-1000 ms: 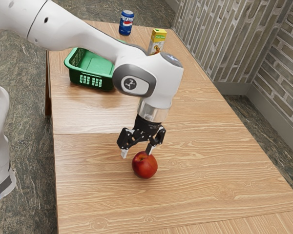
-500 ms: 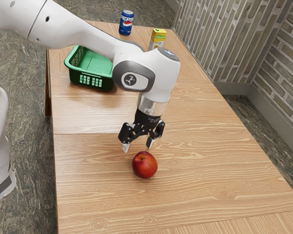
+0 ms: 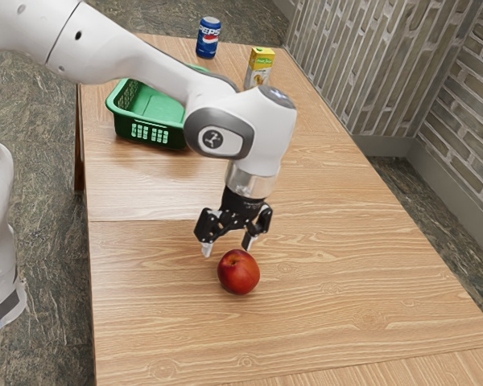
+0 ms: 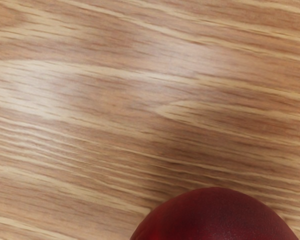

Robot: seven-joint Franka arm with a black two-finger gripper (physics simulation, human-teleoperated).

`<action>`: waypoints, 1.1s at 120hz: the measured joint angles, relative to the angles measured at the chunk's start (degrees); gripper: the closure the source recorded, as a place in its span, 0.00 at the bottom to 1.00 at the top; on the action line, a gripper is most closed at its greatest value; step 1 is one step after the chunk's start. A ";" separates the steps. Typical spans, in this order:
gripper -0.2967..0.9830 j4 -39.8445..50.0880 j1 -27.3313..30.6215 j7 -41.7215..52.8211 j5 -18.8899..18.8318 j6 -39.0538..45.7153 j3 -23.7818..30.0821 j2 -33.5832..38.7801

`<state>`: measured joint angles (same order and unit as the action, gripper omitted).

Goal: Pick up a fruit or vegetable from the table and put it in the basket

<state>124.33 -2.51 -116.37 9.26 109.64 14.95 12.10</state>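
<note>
Below the end effector (image 3: 228, 249), red fruit (image 3: 239, 274).

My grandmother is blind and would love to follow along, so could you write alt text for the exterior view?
A white robot arm holds its open black gripper just above a red apple-like fruit on a wooden table. Farther back stand a green basket, a blue Pepsi can and a yellow-topped carton.
</note>
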 joint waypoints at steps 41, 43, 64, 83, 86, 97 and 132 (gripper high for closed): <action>0.23 -1.80 0.64 1.71 -0.35 3.13 -0.01 -3.37; 0.23 -1.90 0.62 1.77 -0.35 3.32 -0.01 -3.52; 0.23 -2.38 0.45 2.34 -0.34 5.08 0.05 -4.55; 0.23 -2.40 0.16 2.72 -0.26 6.24 0.09 -5.39; 0.23 -2.40 0.11 2.77 -0.25 6.43 0.12 -5.56; 0.22 -2.40 -0.01 2.94 -0.19 7.04 0.15 -6.23; 0.23 -2.32 0.20 3.36 0.16 8.67 0.16 -8.45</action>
<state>122.01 -2.32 -113.01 9.41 118.32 15.11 3.65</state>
